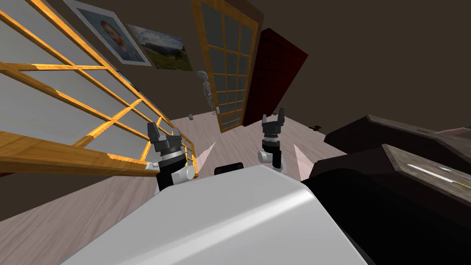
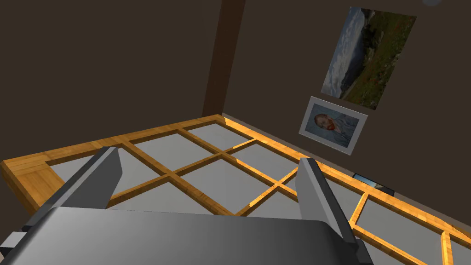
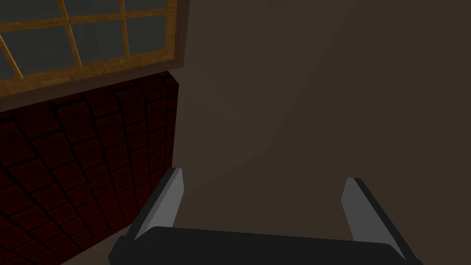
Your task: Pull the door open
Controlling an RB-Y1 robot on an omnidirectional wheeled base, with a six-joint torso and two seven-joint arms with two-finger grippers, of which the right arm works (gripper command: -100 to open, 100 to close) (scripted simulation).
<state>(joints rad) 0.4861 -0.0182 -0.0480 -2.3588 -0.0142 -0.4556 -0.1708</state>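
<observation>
A dark red brick wall (image 1: 276,73) stands at the far end of the room, beside a tall wood-framed glazed panel (image 1: 227,64). In the head view both grippers are raised in front of me, the left one right by the glazed door. My left gripper (image 1: 164,131) is open and empty, close to a large wood-framed glazed door. Also open and empty, my right gripper (image 1: 273,117) points toward the brown wall. Past the right gripper (image 3: 264,177) lie the red brick wall and a brown wall. Beyond the left gripper (image 2: 209,156) is the glazed door.
Dark furniture (image 1: 391,152) crowds my right side. A pale skeleton-like figure (image 1: 208,89) stands by the glazed panel. Two pictures (image 1: 138,39) hang on the left wall. Wooden floor (image 1: 239,138) runs between me and the brick wall.
</observation>
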